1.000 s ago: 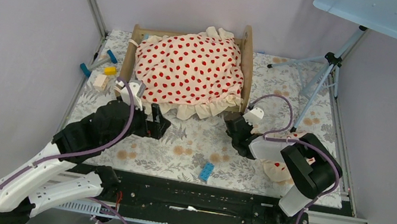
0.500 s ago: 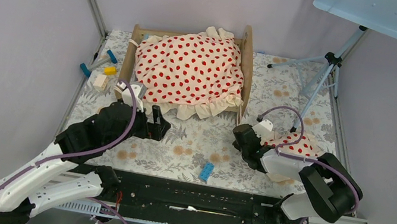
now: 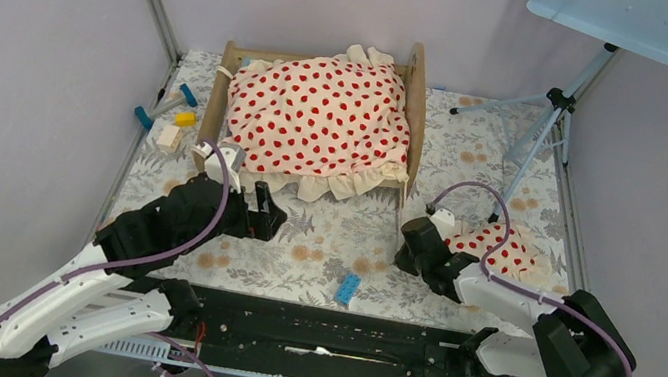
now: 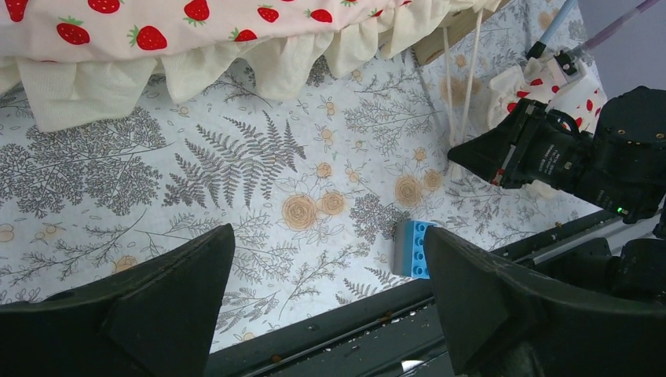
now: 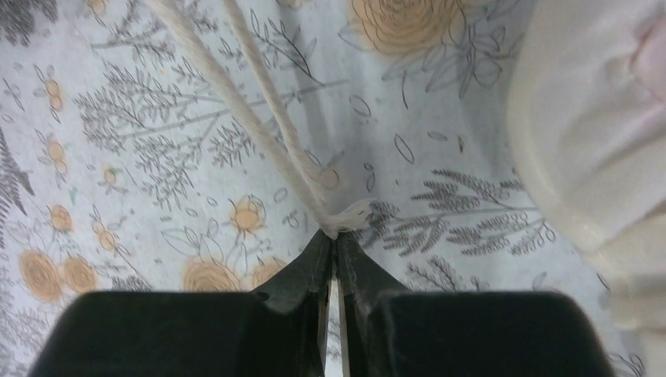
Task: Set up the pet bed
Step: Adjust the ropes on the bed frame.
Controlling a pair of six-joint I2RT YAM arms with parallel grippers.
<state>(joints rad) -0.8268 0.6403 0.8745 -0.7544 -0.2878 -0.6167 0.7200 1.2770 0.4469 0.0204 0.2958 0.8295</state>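
The pet bed (image 3: 417,90) stands at the back of the table, a light-wood frame draped with a cream red-dotted blanket (image 3: 321,116). A cream cord (image 4: 459,86) hangs from its near right corner. My right gripper (image 3: 411,231) lies low on the mat just in front of that corner. In the right wrist view the right gripper (image 5: 336,245) is shut on the cord (image 5: 259,126) at its knotted end. My left gripper (image 3: 265,213) hovers open before the bed's near left corner; nothing sits inside the left gripper (image 4: 328,236).
A small red-dotted pillow (image 3: 502,251) lies on the mat behind the right arm, and the pillow (image 5: 589,141) is close to the right fingers. A blue brick (image 3: 348,289) sits near the front edge. Small toys (image 3: 169,117) lie at the left; a tripod (image 3: 542,130) stands back right.
The right arm has moved toward the front, uncovering the pillow, and its jaws have closed on the cord's knot. The left arm has hardly moved.
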